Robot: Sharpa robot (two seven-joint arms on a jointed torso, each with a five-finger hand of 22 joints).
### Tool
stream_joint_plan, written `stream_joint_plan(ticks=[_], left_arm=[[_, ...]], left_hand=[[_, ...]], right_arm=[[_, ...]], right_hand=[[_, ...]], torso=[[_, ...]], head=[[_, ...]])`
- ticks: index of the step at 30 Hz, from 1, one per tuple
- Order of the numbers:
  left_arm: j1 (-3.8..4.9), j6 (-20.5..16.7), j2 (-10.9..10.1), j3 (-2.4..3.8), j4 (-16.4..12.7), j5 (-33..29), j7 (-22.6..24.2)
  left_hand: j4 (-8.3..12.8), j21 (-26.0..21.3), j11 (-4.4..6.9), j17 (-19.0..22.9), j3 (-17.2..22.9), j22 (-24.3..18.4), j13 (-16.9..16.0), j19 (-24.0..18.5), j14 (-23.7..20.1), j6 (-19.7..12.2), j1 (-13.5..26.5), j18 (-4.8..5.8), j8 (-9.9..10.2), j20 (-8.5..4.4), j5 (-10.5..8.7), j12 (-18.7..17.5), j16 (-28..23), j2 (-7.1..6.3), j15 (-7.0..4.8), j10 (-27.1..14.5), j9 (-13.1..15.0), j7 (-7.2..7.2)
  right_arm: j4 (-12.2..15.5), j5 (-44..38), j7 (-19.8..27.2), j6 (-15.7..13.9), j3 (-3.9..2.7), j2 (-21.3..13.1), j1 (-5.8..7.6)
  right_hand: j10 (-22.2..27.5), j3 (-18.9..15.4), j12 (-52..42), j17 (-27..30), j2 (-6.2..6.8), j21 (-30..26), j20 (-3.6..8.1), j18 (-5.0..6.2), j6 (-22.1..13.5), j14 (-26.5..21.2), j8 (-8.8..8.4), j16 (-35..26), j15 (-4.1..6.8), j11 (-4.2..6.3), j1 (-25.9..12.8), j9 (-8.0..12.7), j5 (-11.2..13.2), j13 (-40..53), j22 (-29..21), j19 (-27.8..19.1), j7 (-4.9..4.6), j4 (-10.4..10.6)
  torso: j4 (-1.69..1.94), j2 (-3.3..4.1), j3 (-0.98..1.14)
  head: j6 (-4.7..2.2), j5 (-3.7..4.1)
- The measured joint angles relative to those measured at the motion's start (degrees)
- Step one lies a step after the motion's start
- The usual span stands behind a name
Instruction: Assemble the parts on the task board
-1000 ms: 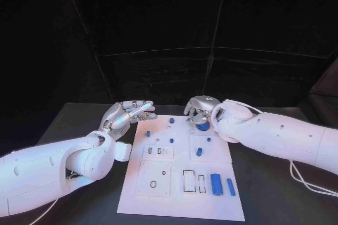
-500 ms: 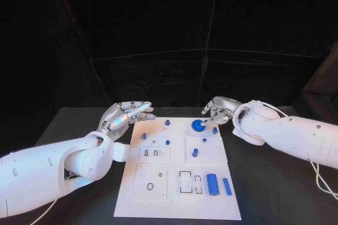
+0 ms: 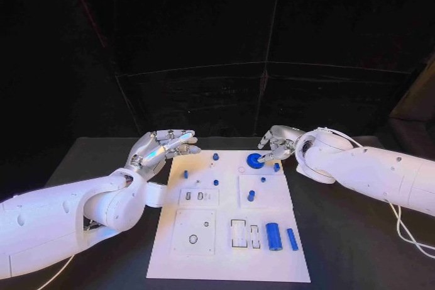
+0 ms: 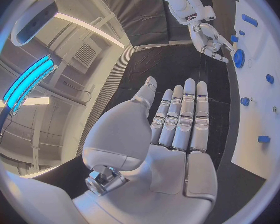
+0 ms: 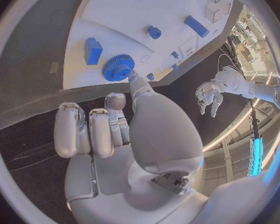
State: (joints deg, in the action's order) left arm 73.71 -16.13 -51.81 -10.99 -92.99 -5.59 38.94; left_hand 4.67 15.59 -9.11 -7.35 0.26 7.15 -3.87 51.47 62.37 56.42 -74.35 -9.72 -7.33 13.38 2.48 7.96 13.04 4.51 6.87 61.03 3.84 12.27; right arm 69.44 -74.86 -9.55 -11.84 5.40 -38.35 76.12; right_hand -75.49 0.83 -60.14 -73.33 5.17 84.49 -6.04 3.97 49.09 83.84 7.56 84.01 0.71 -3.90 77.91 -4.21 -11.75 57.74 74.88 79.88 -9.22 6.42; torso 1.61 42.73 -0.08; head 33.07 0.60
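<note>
Since 0.5 s ago our right hand hardly moved; it stays at the blue gear, far end of the task board.
We judge the thumb is at the gear rim to grasp it next, other fingers loosely curled, nothing gripped. Left hand waits beside the board's far left corner, fingers straight and together, empty. Count, approx.: 1 board, 2 hands, 1 gear, 2 long blue bars near edge, several small pegs.
</note>
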Motion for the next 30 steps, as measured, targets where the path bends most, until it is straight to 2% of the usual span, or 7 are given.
stream_joint_plan(ticks=[8, 19, 21, 30], left_arm=[[-0.01, 0.1, 0.1, 0.0, 0.1, 0.0, 0.0], [-0.01, 0.2, 0.2, 0.0, 0.2, 0.0, 0.0], [-0.01, 0.2, 0.2, 0.0, 0.2, 0.0, 0.0], [-0.01, 0.3, 0.3, -0.01, 0.3, 0.0, 0.0]], left_hand=[[0.0, 0.0, 0.0, 0.0, 0.0, 0.0, 0.0, 0.0, 0.0, 0.0, 0.0, 0.0, 0.0, 0.0, 0.0, 0.0, 0.0, 0.0, 0.0, 0.0, 0.0, 0.0], [0.2, 0.0, 0.0, 0.0, 0.2, 0.0, 0.0, 0.0, 0.0, 0.0, 0.0, 0.0, 0.2, 0.01, 0.0, 0.0, 0.0, 0.0, 0.0, 0.0, 0.0, 0.0], [0.2, 0.0, 0.0, 0.0, 0.2, 0.0, 0.0, 0.0, 0.0, 0.0, 0.0, 0.0, 0.2, 0.01, 0.0, -0.2, 0.0, 0.0, 0.0, 0.0, 0.0, 0.0], [0.2, 0.0, 0.0, 0.0, 0.2, 0.0, 0.0, 0.0, 0.0, 0.0, 0.0, 0.0, 0.2, 0.01, 0.0, -0.2, 0.0, 0.0, 0.0, 0.0, 0.0, 0.0]], right_arm=[[-0.5, -1.4, -0.2, 1.5, 0.01, 1.2, -0.16], [-1.8, -3.4, -0.4, 3.0, 0.02, 2.4, -0.61], [-2.0, -3.8, -0.5, 3.2, 0.03, 2.6, -0.69], [-2.9, -5.1, -0.9, 3.7, 0.01, 3.5, -0.81]], right_hand=[[-3.1, -0.5, -10.3, -1.6, -0.59, 0.4, -0.2, 0.01, 0.0, 0.2, 0.92, 0.9, -0.21, -0.32, 0.6, 0.0, -0.2, 10.9, 0.1, 0.6, 0.0, -0.2], [-4.1, -0.7, -12.6, -1.6, -0.92, 0.7, -0.2, -0.02, 0.0, 0.2, 1.24, 1.1, -0.21, -0.23, 0.9, 0.0, -0.5, 13.6, 0.1, 1.0, 0.0, -0.4], [-4.2, -0.7, -12.8, -1.6, -1.12, 0.7, -0.2, -0.9, 0.0, 0.2, 1.24, 1.1, -0.21, -0.3, 1.1, 0.0, -0.5, 13.8, 0.1, 1.0, 0.0, -0.4], [-4.2, 0.0, -13.4, -1.6, -1.8, 0.9, -0.41, -0.89, 0.2, 0.2, 1.53, 1.3, -0.21, -0.3, 1.8, 0.0, -0.5, 14.5, 0.1, 1.2, -0.13, -1.2]], torso=[[-0.01, 0.0, -0.03], [-0.04, -0.01, -0.02], [-0.04, -0.02, -0.02], [-0.04, -0.03, 0.02]], head=[[0.3, -0.14], [0.48, -0.18], [0.49, -0.2], [0.62, -0.25]])
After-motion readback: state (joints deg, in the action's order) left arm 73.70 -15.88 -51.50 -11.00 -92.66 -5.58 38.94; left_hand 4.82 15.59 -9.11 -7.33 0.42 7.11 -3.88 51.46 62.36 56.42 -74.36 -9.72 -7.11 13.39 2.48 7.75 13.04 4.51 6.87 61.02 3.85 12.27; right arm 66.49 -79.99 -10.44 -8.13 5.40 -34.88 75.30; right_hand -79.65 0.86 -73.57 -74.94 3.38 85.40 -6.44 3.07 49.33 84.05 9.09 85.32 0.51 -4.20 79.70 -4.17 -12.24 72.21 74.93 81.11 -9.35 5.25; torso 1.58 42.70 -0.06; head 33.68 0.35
